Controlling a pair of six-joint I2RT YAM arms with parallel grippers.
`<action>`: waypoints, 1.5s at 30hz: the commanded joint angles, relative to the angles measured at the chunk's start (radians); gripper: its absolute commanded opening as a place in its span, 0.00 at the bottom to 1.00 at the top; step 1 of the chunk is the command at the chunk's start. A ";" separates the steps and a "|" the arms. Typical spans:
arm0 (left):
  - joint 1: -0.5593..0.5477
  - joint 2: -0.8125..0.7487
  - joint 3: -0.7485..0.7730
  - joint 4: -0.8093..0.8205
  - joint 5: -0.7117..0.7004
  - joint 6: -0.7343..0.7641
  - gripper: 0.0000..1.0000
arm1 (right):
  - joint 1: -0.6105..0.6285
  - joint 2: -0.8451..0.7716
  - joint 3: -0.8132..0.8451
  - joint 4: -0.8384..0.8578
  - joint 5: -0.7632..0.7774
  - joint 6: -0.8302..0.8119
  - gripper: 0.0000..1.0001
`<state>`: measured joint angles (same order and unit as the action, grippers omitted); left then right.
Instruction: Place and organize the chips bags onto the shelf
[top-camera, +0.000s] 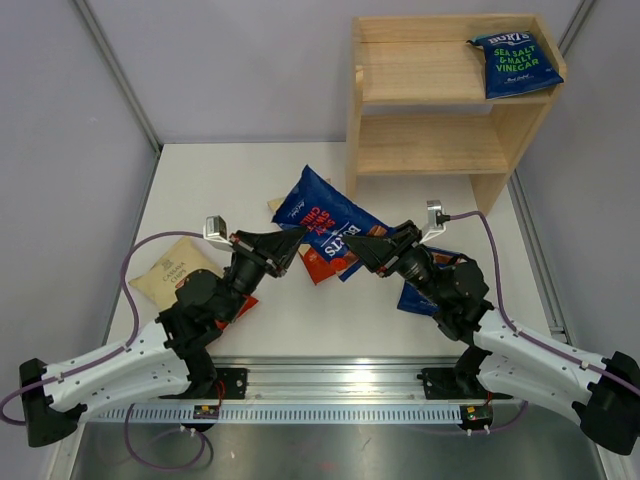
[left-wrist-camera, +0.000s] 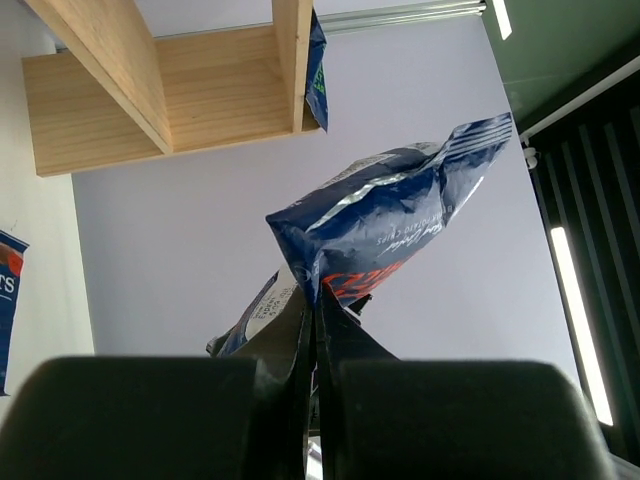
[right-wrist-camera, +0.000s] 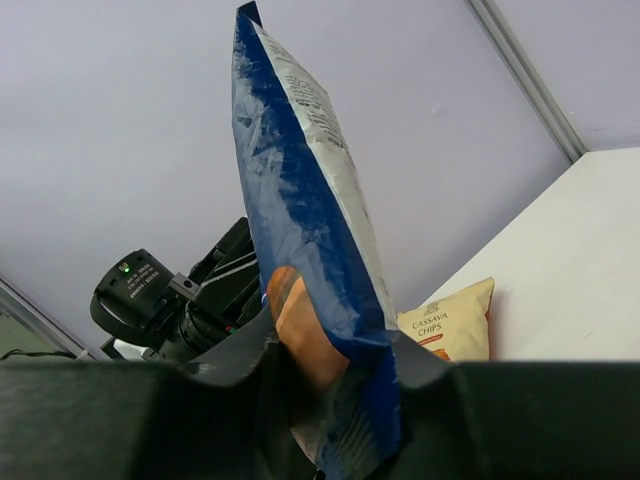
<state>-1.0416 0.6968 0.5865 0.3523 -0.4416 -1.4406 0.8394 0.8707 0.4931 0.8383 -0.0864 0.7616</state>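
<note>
Two claws are meeting above a white table (top-camera: 200, 190) that is sitting between pale lilac walls (top-camera: 250, 60). We are clenching the left claw (top-camera: 297, 240) fully onto one long side edge of a blue Burts bag (top-camera: 325, 215), the fingers pressing together with only the foil edge between them. We are grasping one end of the same bag with the right claw (top-camera: 352, 245), jaws standing slightly apart and bearing on both faces of the pack. The bag is hanging raised between the two claws. Ahead of the right claw the wooden shelf (top-camera: 420, 145) is standing, and a second Burts bag (top-camera: 517, 63) is lying on its top tier, at the right end. Just beneath the held bag a red-bottomed bag (top-camera: 318, 265) is lying on the table; a cassava bag (top-camera: 165, 275) is lying outward of the left claw, partly under that arm, and a third blue bag (top-camera: 418, 298) is lying behind the right claw, under its arm.
</note>
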 joint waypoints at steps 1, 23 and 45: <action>-0.003 -0.014 0.027 -0.002 -0.012 0.037 0.00 | 0.001 -0.013 0.053 0.027 0.043 -0.027 0.25; -0.001 -0.083 0.599 -1.183 -0.408 0.758 0.90 | -0.270 0.063 0.884 -1.074 0.407 0.068 0.12; -0.001 -0.243 0.437 -1.241 -0.408 0.927 0.90 | -0.700 0.741 1.804 -1.479 0.277 0.288 0.11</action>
<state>-1.0416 0.4576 1.0527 -0.9527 -0.8242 -0.5491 0.1661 1.5574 2.2013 -0.5739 0.2413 0.9848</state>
